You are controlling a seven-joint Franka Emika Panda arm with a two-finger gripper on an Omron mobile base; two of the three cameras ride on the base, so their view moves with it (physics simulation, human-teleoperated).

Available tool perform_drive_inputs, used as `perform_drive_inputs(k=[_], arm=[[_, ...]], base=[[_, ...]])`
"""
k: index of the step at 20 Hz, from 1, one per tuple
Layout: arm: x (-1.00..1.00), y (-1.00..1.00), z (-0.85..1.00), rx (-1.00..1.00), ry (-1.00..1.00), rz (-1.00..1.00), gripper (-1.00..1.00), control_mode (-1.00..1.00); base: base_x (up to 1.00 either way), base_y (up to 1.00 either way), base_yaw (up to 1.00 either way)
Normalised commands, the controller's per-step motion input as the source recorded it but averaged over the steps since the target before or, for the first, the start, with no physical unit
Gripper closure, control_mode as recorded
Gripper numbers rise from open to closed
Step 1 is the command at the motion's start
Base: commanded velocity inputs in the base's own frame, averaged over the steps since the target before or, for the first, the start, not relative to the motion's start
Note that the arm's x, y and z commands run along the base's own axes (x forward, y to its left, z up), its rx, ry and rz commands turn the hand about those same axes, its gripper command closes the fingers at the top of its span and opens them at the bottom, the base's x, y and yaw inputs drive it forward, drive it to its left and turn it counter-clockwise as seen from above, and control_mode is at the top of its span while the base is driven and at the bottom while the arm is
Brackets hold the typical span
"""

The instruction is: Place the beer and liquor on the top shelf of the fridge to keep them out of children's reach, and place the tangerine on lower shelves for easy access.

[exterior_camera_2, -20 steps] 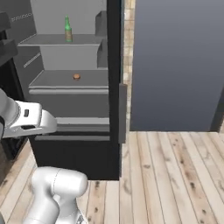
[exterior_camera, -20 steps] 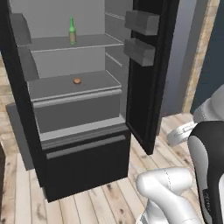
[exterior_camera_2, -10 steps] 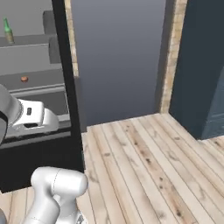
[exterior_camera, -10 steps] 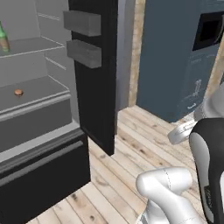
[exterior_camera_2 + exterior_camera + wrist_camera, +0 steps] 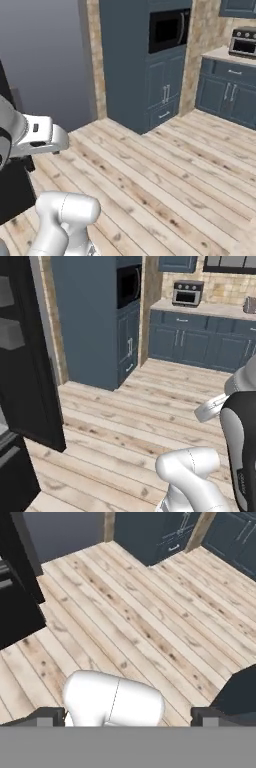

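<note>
Risk for you: gripper (image 5: pixel 128 714) spread open and empty, fridge (image 5: pixel 25 381) door at the frame's left edge, so swinging could clip it.

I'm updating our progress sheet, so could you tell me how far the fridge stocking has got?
Done: I cannot tell from this angle. The fridge door stands open at the left edge.
In hand: nothing. The gripper is open and empty above the wooden floor, and the base faces the blue cabinets.
Left: probably fetching whatever still needs shelving, hedged.
</note>
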Motion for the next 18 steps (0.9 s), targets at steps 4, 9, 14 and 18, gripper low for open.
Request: perform_drive_inputs(k=[4, 9, 14, 18], arm=[[0.0, 0.0, 0.0, 0.0, 0.0, 0.0, -1.0, 1.0], [0.0, 0.0, 0.0, 0.0, 0.0, 0.0, -1.0, 1.0], [0.0, 0.0, 0.0, 0.0, 0.0, 0.0, -1.0, 1.0], [0.0, 0.0, 0.0, 0.0, 0.0, 0.0, -1.0, 1.0]], base=[[-0.41, 0.0, -0.78], [-0.21, 0.0, -0.74], [-0.03, 0.13, -0.62], [0.0, 0.28, -0.54]])
